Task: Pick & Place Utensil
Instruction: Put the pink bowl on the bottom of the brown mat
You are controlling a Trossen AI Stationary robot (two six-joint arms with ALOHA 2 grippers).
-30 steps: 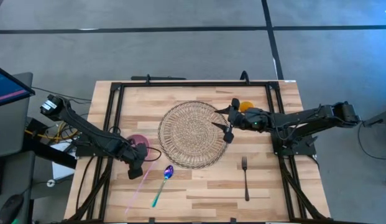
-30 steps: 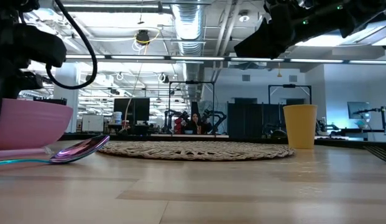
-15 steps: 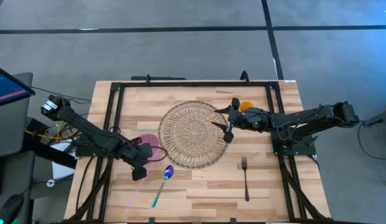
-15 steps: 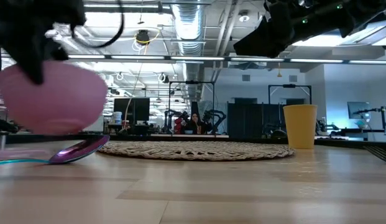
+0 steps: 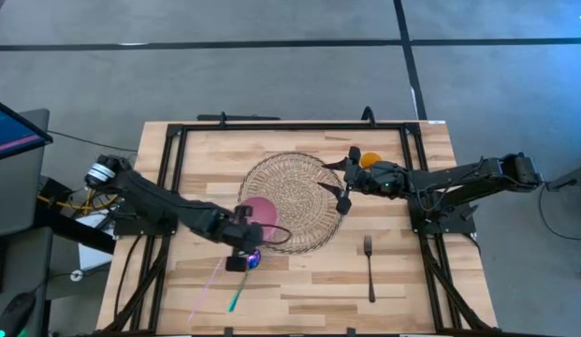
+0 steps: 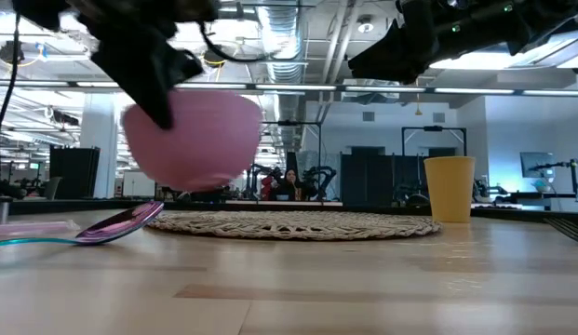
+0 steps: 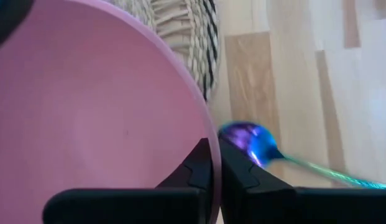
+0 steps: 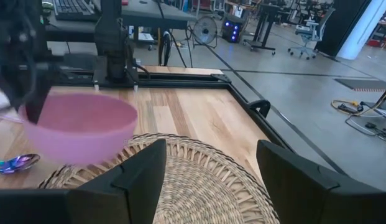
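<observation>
High view: the pink bowl (image 5: 257, 210) is held above the near-left edge of the woven mat (image 5: 292, 201), its rim clamped by the left pincer (image 5: 238, 260). The spoon (image 5: 245, 277) lies on the tabletop (image 5: 402, 290) beside it. The right pincer (image 5: 341, 183) is spread apart over the mat's right edge.
</observation>
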